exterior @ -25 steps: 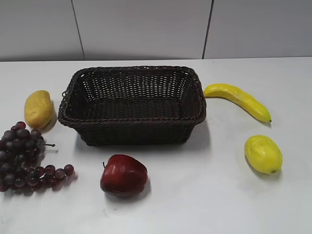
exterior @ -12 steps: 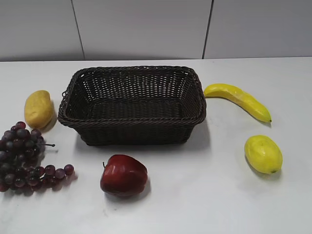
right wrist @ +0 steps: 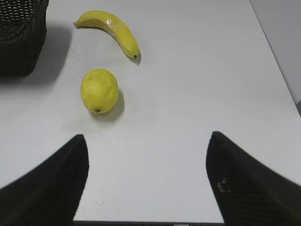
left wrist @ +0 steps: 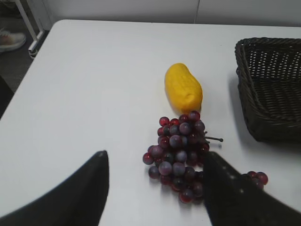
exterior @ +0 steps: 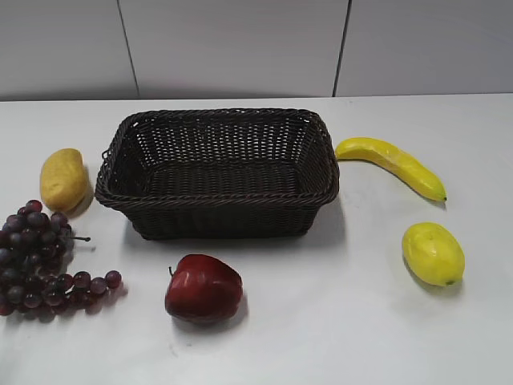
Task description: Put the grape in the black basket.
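grape (exterior: pixel 38 261) beside mango (exterior: pixel 64 180), near black basket (exterior: pixel 216 172); both pincers apart.

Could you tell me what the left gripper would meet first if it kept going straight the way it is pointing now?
Most likely the grape: the bunch lies on the table directly ahead of the open left gripper, between its fingers in the wrist view. Depth is unclear, so whether a finger would touch first is hard to say.

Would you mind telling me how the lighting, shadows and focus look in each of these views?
Exterior view: even, soft light, with a faint shadow right of the black basket and glare on the apple. Left wrist view: the grape is sharp, the left claw dark. Right wrist view: the lemon casts a soft shadow.
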Robot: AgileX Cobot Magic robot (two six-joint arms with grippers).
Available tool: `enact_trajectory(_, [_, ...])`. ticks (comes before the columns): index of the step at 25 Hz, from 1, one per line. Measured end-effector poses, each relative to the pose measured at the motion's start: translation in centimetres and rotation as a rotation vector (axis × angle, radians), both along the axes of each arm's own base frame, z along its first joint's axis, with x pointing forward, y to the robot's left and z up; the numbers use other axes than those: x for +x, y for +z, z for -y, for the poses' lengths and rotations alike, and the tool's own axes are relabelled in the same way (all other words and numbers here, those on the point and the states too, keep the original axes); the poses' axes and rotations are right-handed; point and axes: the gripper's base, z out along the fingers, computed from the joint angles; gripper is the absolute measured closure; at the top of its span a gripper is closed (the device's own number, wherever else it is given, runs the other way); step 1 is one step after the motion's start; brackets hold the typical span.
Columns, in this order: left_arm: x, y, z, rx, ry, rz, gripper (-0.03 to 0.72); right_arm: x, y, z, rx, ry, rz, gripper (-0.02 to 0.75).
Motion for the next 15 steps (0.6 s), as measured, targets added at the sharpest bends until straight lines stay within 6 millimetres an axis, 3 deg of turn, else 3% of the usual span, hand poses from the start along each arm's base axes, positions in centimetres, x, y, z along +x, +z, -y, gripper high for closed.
enact_trajectory(9, [7.6,-4.1,0.4,-0.097,-0.083,-0.335,0.035,0.0,0.0,0.0,0.0,0.0,0.0,0.148])
enact_trajectory(15, [12.0,-7.1,0.8,-0.083,-0.145,-0.452,0.035,0.0,0.0,0.0,0.0,0.0,0.0,0.148])
